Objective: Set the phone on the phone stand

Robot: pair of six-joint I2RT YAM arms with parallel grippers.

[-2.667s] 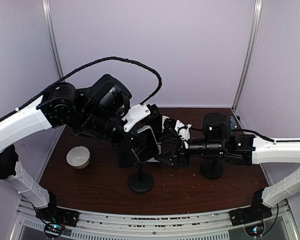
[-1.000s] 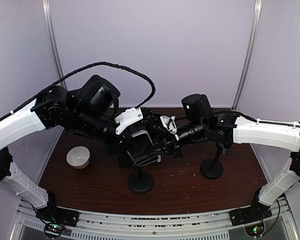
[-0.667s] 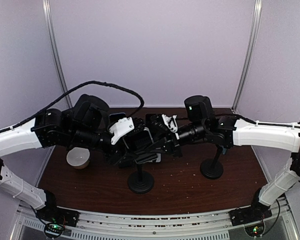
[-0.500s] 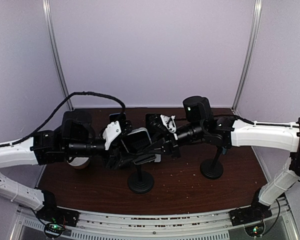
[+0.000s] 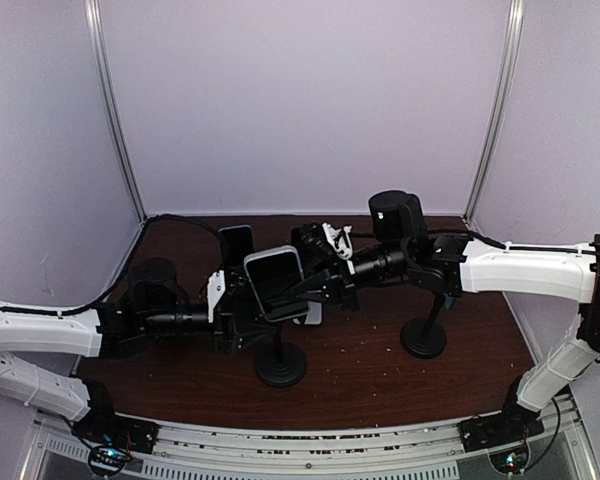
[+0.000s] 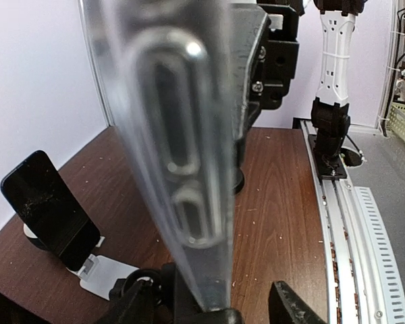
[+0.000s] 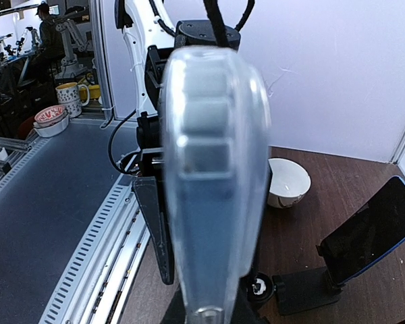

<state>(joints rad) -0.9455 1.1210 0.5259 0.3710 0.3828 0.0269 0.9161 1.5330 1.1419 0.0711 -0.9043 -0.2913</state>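
The phone [image 5: 274, 281], in a clear case, is tilted over the black phone stand [image 5: 281, 364] at mid-table, its lower end at the stand's cradle. Whether it rests there I cannot tell. My right gripper [image 5: 317, 290] reaches in from the right and is shut on the phone. My left gripper [image 5: 242, 316] lies low on the phone's left side and is open. In the left wrist view the phone's edge [image 6: 182, 155] rises between the spread fingers [image 6: 293, 307], with a gap on the right. In the right wrist view the phone's edge [image 7: 212, 182] fills the middle and hides the fingertips.
A second dark phone [image 5: 236, 243] leans on a black holder [image 6: 108, 277] behind the left arm. Another black stand [image 5: 424, 338] is under the right arm. A white bowl [image 7: 287, 182] sits on the table's left side. Crumbs dot the brown table [image 5: 360, 375].
My left arm has dropped low and drawn back to the left, and its gripper has opened off the phone. The right gripper still holds the phone over the stand.
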